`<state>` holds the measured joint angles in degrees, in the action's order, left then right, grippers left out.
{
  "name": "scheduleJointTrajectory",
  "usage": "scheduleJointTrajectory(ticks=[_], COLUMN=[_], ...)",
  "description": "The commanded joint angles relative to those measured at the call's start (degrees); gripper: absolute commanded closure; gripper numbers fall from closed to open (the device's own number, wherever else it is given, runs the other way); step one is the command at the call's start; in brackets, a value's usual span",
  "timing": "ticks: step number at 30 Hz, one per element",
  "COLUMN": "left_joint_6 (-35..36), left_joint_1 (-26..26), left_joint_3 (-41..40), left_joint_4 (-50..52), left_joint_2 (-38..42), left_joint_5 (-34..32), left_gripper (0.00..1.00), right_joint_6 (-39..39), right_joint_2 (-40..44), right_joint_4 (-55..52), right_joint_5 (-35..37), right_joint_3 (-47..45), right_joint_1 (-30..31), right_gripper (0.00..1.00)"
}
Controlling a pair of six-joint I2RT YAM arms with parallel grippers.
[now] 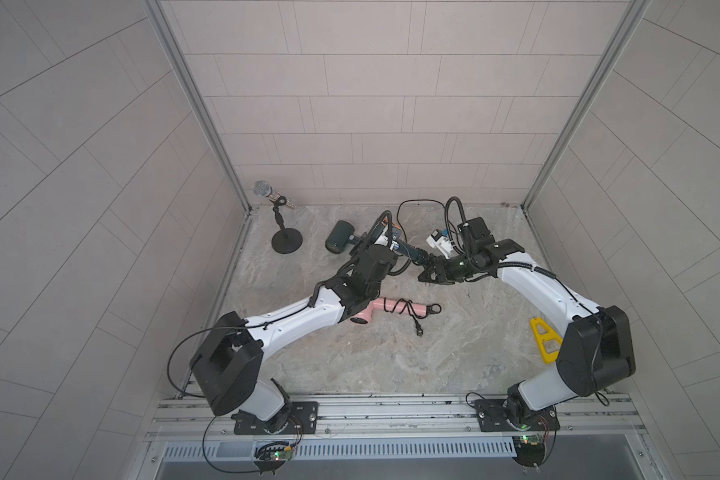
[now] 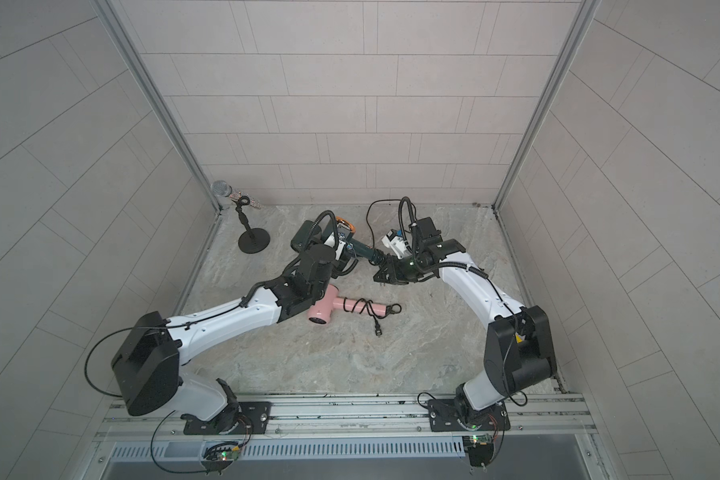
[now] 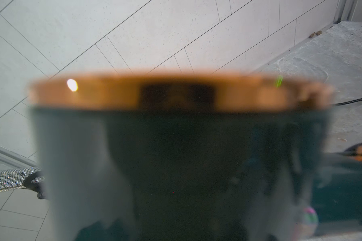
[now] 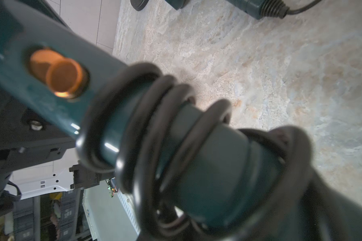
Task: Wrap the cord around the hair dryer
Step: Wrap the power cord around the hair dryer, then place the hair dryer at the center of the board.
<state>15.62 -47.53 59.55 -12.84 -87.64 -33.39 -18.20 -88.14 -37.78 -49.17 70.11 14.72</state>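
Task's thing: the green hair dryer point(image 1: 409, 251) is lifted off the tabletop point(image 1: 391, 365), between the two arms, with its handle pointing at the right arm.
Cord: the cord point(image 4: 146, 116) lies in several black turns round the handle, below the orange button; the turns nearest the handle's end look loose.
Left pincer point(image 1: 385, 243): clamped on the dryer's barrel, which fills the left wrist view up to its copper rim.
Right pincer point(image 1: 430, 276): at the handle's end. Whether its jaws pinch the cord's tail I cannot tell, as the wrist view is blurred there.
Step in hand: probably the late turns of the winding.
Next move calls for: likely one more pass round the handle under tension, the left arm holding steady, so the turns do not slip off.
Nearby: a pink hair dryer point(image 1: 377, 304), already wrapped, and a second green dryer point(image 1: 341, 237) lie apart.
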Motion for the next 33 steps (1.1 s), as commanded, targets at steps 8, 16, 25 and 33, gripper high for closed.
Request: scheduleJointTrajectory(ticks=[8,16,25,33], left_joint_6=[8.24,1.73,1.17,2.93], left_joint_1=[-2.8,-2.92,-3.09,-4.24], left_joint_3=[1.0,15.96,12.31,17.07], left_joint_4=[4.2,28.02,20.19,24.87], left_joint_2=[-8.99,-19.64,-19.16,-23.52], left_joint_5=[8.62,13.84,12.22,8.03], left_gripper=[1.0,1.0,1.0,1.0], right_joint_6=[-0.11,-1.55,0.44,0.66], right_joint_2=[-2.17,-3.26,-5.67,-8.12], right_joint_4=[11.29,11.81,11.08,5.72], right_joint_5=[5.37,9.29,9.1,14.58], right_joint_3=[-3.76,-7.88,-6.07,-2.2], right_joint_1=[-5.36,-7.93,-8.22,-6.57], right_gripper=[1.0,1.0,1.0,1.0])
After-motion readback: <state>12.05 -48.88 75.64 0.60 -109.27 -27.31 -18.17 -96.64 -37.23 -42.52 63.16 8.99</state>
